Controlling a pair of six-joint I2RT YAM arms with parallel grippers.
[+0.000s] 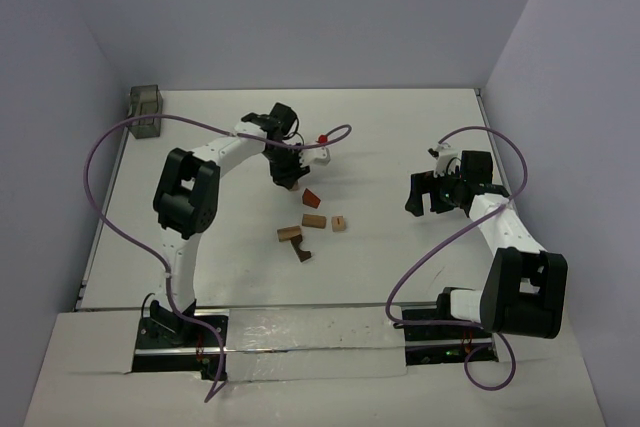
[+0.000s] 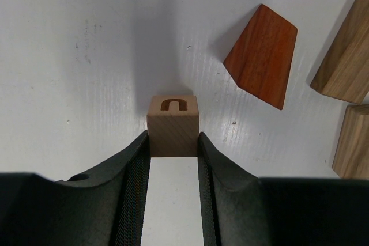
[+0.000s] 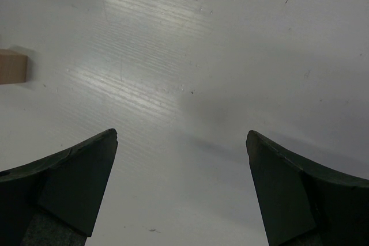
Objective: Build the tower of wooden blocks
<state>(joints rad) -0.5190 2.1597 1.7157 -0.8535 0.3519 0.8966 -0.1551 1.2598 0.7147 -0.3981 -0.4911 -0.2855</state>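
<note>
Bench (image 1: 400, 147): white, faintly ribbed, walled on three sides; open room at frame bottom.
Left fingers (image 2: 131, 194): clamped on smooth tan cube (image 2: 173, 128), frame centre.
Right fingers (image 3: 69, 182): spread wide.
Reddish wedge (image 2: 262, 56): upper right, beside grained tan cuboids (image 2: 346, 56).
</note>
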